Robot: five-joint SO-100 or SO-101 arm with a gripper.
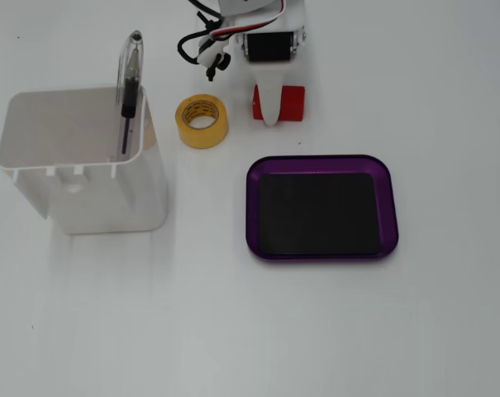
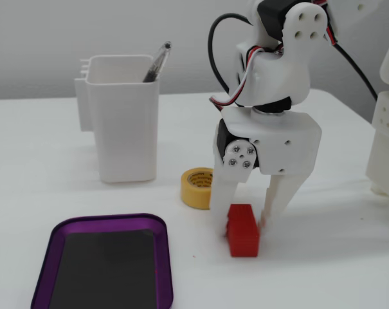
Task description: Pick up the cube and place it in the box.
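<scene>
My pincer (image 2: pixel 245 222) straddles the red cube (image 2: pixel 243 230), fingers spread on both sides, not yet clenched; its long axis runs between them.

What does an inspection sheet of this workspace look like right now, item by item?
Surface: white table, bare between items.
Job's things: red cube on the table between the tool's fingers; purple box empty.
Clutter: yellow tape roll; white bin holding a pen.
Grippers: tool down around the cube, fingers either side; contact unclear.
Cables: black and red wires looped at the arm.
Surroundings: white structure at right edge.
</scene>
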